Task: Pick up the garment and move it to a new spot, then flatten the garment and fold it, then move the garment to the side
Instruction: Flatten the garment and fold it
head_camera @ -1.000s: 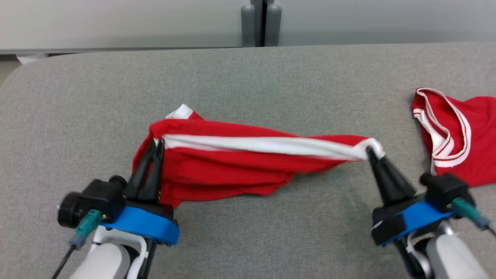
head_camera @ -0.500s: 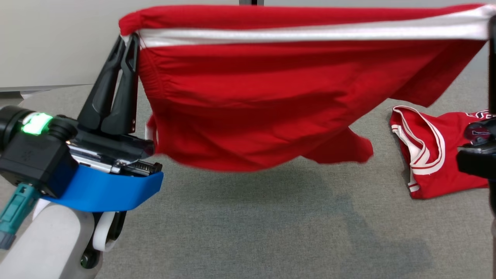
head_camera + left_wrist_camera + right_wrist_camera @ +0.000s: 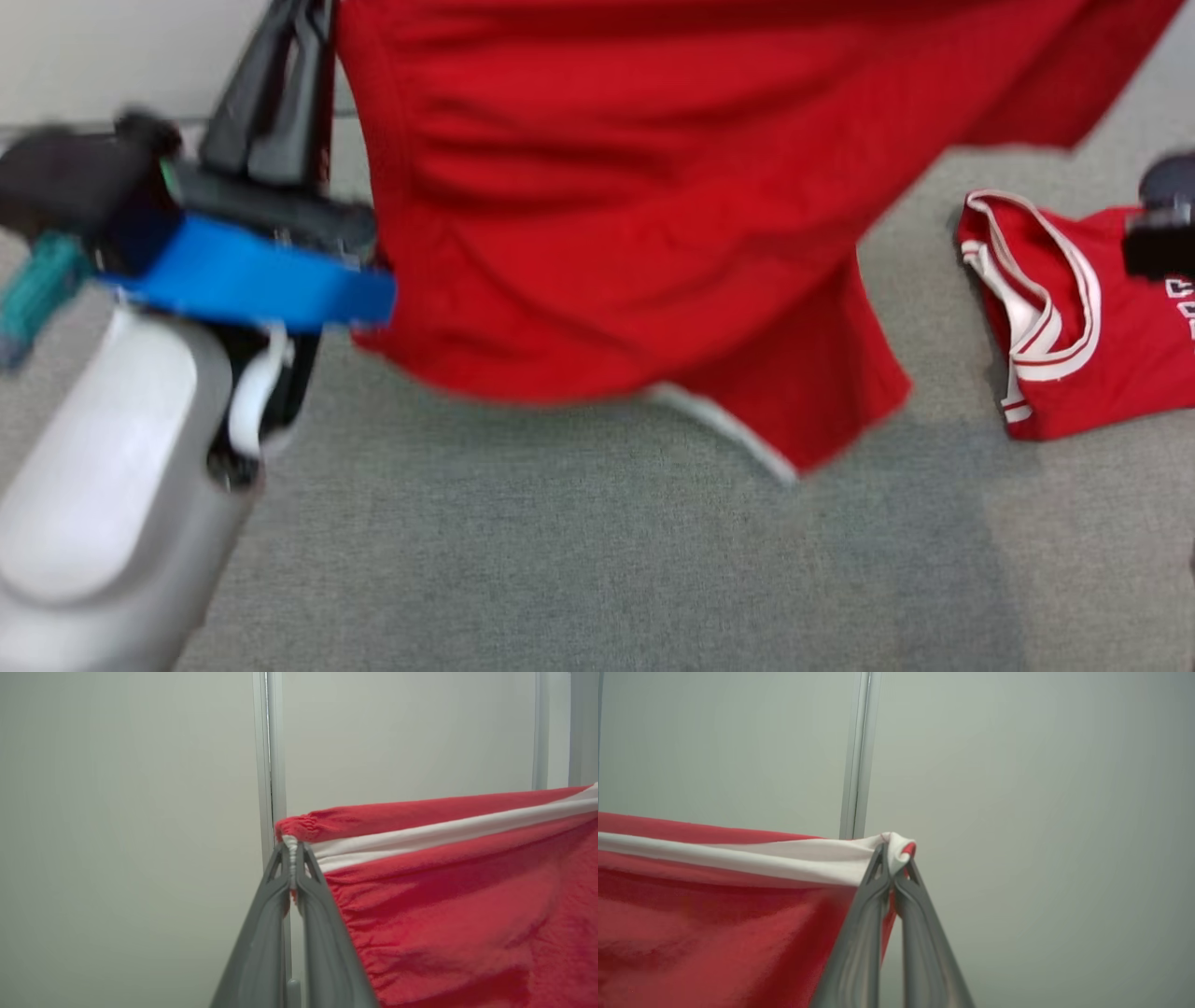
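From the head: looking steeply down, close, past the hanging red garment [image 3: 607, 187] onto the grey desk [image 3: 560, 579]. From each wrist: looking along the left claw [image 3: 293, 854] and right claw [image 3: 891, 856], very near, toward a pale wall [image 3: 117, 812]. Sharing the garment in all three, its white band [image 3: 444, 833] in both wrist views.

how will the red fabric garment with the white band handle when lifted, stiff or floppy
Probably very floppy: the red fabric garment sags in folds between the left gripper and right gripper, both pinching its white band. Likely light, since fingertip pinches carry it. Its hanging corner may swing or drag.
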Robot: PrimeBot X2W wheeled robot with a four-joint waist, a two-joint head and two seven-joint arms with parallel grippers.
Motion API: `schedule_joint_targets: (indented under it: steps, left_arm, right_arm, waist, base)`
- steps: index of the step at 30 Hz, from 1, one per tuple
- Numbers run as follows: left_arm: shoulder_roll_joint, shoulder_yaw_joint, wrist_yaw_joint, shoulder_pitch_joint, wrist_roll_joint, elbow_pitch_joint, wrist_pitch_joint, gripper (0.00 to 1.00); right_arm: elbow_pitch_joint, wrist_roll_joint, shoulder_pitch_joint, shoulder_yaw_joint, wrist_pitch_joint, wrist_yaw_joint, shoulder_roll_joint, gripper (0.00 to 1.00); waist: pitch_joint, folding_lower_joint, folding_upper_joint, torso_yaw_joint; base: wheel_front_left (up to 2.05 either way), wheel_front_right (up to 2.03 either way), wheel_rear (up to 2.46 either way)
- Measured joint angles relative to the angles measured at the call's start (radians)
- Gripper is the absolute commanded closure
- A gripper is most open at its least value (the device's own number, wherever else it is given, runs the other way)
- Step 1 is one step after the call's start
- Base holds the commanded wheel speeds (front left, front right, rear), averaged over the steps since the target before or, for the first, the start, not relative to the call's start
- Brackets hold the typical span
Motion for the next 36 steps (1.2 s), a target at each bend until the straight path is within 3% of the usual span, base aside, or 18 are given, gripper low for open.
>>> schedule_joint_targets:
  steps: [5,11,17,23,26,30,36]
  left_arm:
    - [-0.062,0.0,-0.069,-0.226,0.004,0.268,-0.067,1.0]
    - [-0.135,0.036,-0.132,-0.453,-0.02,0.611,-0.151,1.0]
    - [-0.2,0.05,-0.179,-0.496,-0.051,0.982,-0.177,1.0]
    - [-0.275,0.066,-0.201,-0.391,-0.107,1.269,-0.182,1.0]
    - [-0.304,0.067,-0.21,-0.351,-0.119,1.332,-0.185,1.0]
    - [-0.317,0.073,-0.225,-0.274,-0.123,1.33,-0.187,1.0]
    - [-0.308,0.146,-0.212,-0.043,-0.07,1.091,-0.189,1.0]
  right_arm:
    - [0.196,0.015,-0.246,0.04,-0.05,0.0,0.013,1.0]
    - [0.467,0.03,-0.497,0.104,-0.143,0.0,0.084,1.0]
    - [0.824,0.056,-0.531,0.205,-0.221,-0.001,0.158,1.0]
    - [1.132,0.109,-0.455,0.305,-0.285,-0.001,0.193,1.0]
    - [1.2,0.149,-0.402,0.35,-0.314,-0.001,0.198,1.0]
    - [1.199,0.211,-0.318,0.398,-0.342,-0.001,0.2,1.0]
    - [1.028,0.246,-0.126,0.426,-0.35,-0.001,0.172,1.0]
  waist:
    - [0.081,0.0003,0.0001,-0.005]
    - [0.129,0.0001,0.0001,-0.015]
    - [0.138,0.0,0.0001,-0.033]
    - [0.138,-0.0002,0.0001,-0.034]
    - [0.141,-0.0001,0.0001,-0.024]
    - [0.127,-0.0002,0.0002,-0.018]
    - [0.069,-0.0004,-0.0002,-0.016]
  base:
    - [0.0,0.0,0.0]
    - [0.0,0.0,0.0]
    - [0.0,0.0,0.0]
    - [0.0,0.0,0.0]
    - [0.0,0.0,0.0]
    - [0.0,0.0,0.0]
    - [0.0,0.0,0.0]
